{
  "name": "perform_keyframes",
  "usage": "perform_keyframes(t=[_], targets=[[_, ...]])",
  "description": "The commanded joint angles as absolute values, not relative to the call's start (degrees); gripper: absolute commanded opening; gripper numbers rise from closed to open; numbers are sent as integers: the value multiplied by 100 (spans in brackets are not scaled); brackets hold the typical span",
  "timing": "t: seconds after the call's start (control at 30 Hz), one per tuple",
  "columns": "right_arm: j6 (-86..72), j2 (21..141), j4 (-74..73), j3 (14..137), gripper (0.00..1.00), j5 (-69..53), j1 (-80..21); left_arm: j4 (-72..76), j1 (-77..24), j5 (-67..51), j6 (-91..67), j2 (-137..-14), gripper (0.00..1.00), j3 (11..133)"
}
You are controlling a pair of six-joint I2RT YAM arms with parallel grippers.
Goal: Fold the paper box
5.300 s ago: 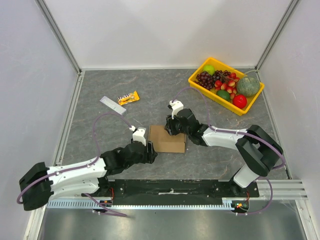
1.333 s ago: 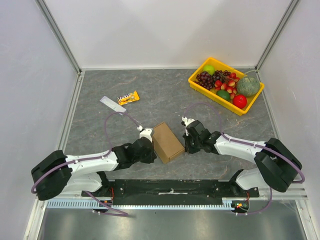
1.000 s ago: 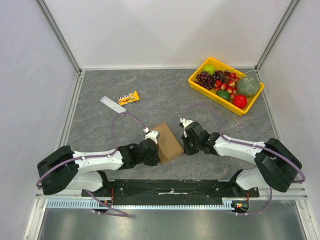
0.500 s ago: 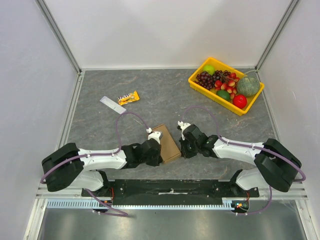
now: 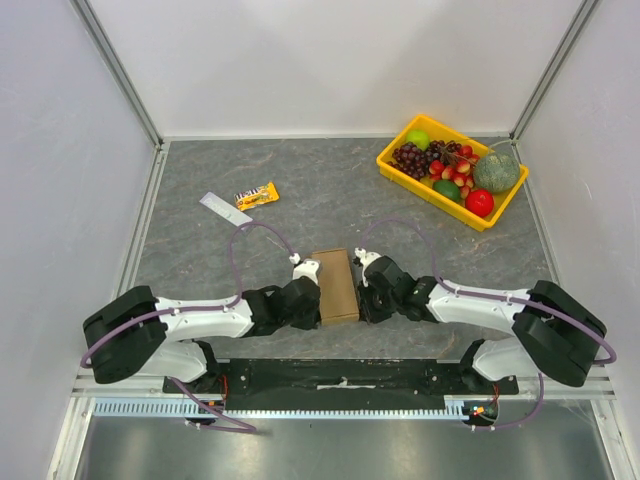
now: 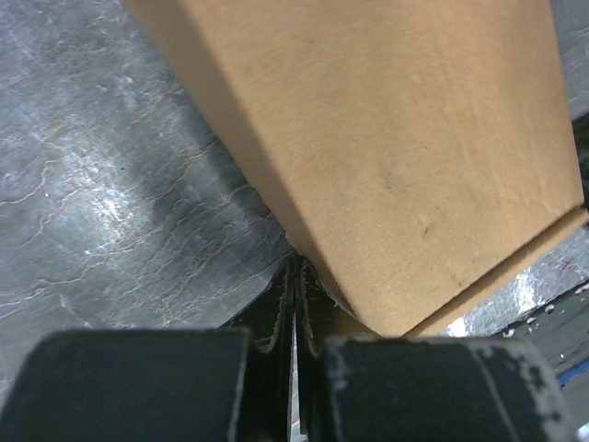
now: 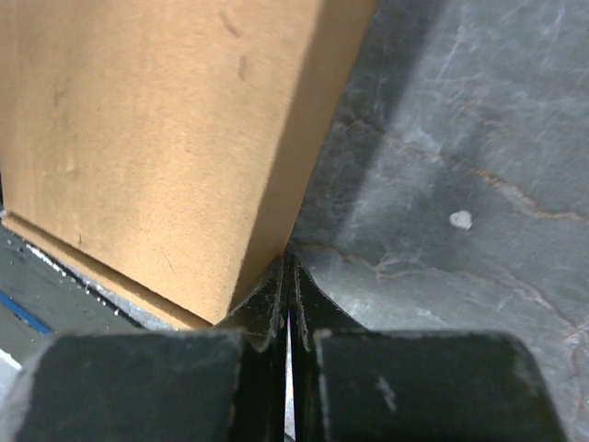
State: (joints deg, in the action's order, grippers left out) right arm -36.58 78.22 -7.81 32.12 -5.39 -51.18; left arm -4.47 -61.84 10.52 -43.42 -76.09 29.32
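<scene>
The paper box (image 5: 336, 285), a closed brown cardboard carton, lies at the near middle of the table with its long side running away from the arms. My left gripper (image 5: 317, 297) is shut, and its tips touch the box's left side low down. My right gripper (image 5: 361, 294) is shut too and rests against the right side. In the left wrist view the box (image 6: 396, 138) fills the upper right, with the left gripper (image 6: 295, 269) at its bottom edge. In the right wrist view the box (image 7: 156, 138) fills the left, beside the right gripper (image 7: 288, 265). Neither gripper holds anything.
A yellow tray (image 5: 432, 196) of fruit stands at the back right. A snack wrapper (image 5: 256, 195) and a white strip (image 5: 225, 209) lie at the back left. Metal-framed walls close off the table on three sides.
The box has turned from a slant to square with the table and shifted slightly right. Both grippers have closed in on it, the left moving right and the right moving left.
</scene>
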Motion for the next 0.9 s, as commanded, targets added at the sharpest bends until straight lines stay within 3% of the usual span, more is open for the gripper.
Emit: perform_keyframes(t=[0.0, 0.1, 0.2, 0.33, 0.5, 0.87], targets=[[-3965, 7516, -534, 3199, 0, -1022, -5388, -446, -6231, 1185, -4693, -7507, 2, 3094], [-3762, 7225, -1333, 3331, 1, -231, -5388, -991, -6232, 1440, -4895, -7164, 2, 2980], [-3525, 6997, -1757, 3498, 3, 604, -5362, -1528, -6231, 1801, -5088, -6786, 9, 2962], [-3200, 7189, -1837, 3823, 2, 940, -4985, -1907, -6109, 2214, -5019, -6548, 12, 3155], [-2664, 7795, -1233, 4157, 0, 722, -4466, -1495, -5451, 2119, -4309, -6907, 2, 3506], [-2250, 8938, -299, 4641, 0, -509, -3806, -222, -4395, 1320, -3217, -8314, 2, 4043]])
